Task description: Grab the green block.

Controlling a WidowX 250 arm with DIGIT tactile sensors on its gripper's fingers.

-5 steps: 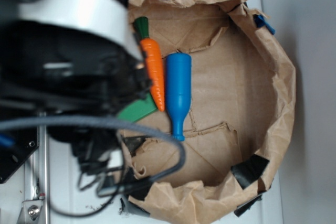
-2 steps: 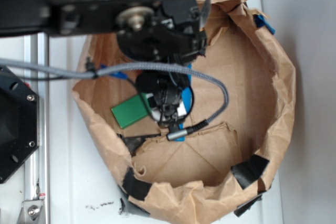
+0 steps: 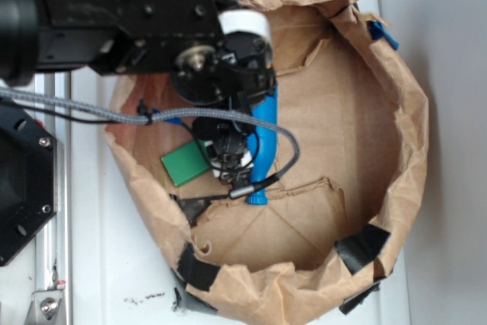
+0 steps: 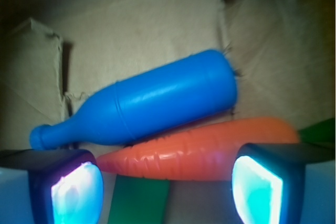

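Brown crumpled paper forms a shallow nest [image 3: 396, 112] on the white tabletop [image 3: 91, 264], and everything you need lies inside it. Your gripper [image 4: 165, 187] hangs low over the clutter with its jaws apart, the two glowing pads [image 4: 79, 187] spread wide in the wrist view and nothing between them yet.

Take the orange carrot [image 4: 199, 148] as your landmark. The blue bottle [image 4: 152, 106] lies touching its far side. The green block [image 3: 185, 163] lies flat against its near side; in the wrist view you see only a strip of it [image 4: 142, 200] just below the carrot, between the pads.

To do this well, I judge you should shift away from the carrot until the block sits centred between the pads, then descend straight. Close only when both pads flank the block's flat sides, or you risk pinching the carrot instead.
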